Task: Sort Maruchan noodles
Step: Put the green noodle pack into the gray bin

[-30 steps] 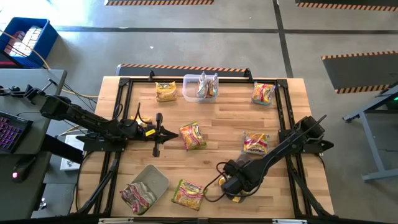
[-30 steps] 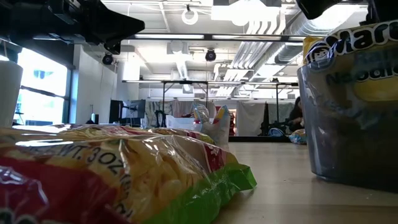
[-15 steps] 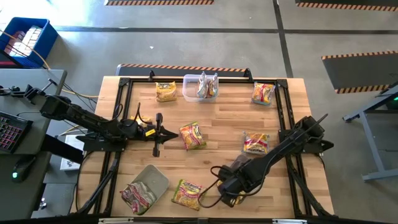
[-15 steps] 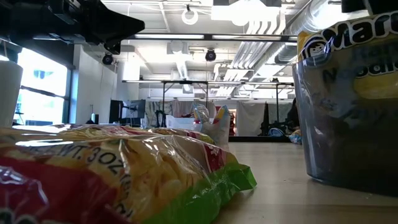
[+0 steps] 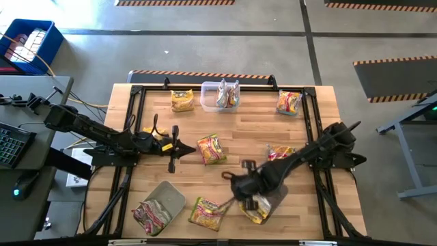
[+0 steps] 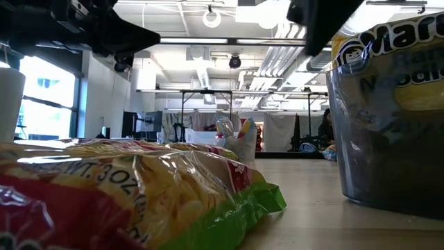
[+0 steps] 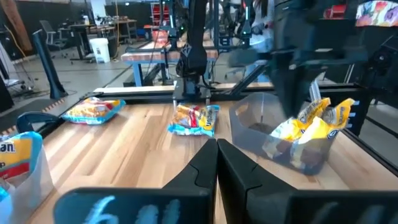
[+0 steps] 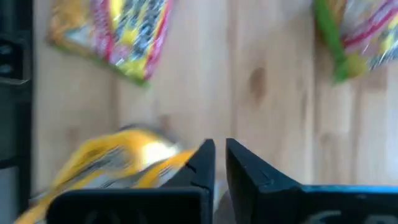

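Right end effector (image 5: pixel 237 186), seen from above: over the table's (image 5: pixel 239 126) lower centre, at about 5 o'clock from the middle of the board. In the right wrist view its two fingers (image 8: pixel 204 163) stand nearly together with a narrow gap between them and nothing gripped; clenched, empty. Just beside it, toward 4 o'clock, a clear tub (image 5: pixel 268 202) holds two yellow noodle packets (image 5: pixel 257 210). The right arm runs from the end effector up toward 2 o'clock to its base at the table's right edge.

Left end effector (image 5: pixel 173 147): left of centre, at about 9 o'clock, above bare wood. In the left wrist view its fingers (image 7: pixel 208 163) meet along a single line; clenched, empty.

Noodle packets lying loose on the table: one yellow packet (image 5: pixel 212 149) at centre, just right of the left end effector; one (image 5: pixel 280 155) at 3 o'clock, partly under the right arm; one (image 5: pixel 207 213) at 6 o'clock with a green edge; one (image 5: pixel 182 100) at 11 o'clock; one (image 5: pixel 289 102) at 1 o'clock. A second clear tub (image 5: pixel 220 95) at 12 o'clock holds silver packets standing on edge. A third tub (image 5: pixel 168 197) at 7 o'clock stands upright, with pink-red packets inside it.
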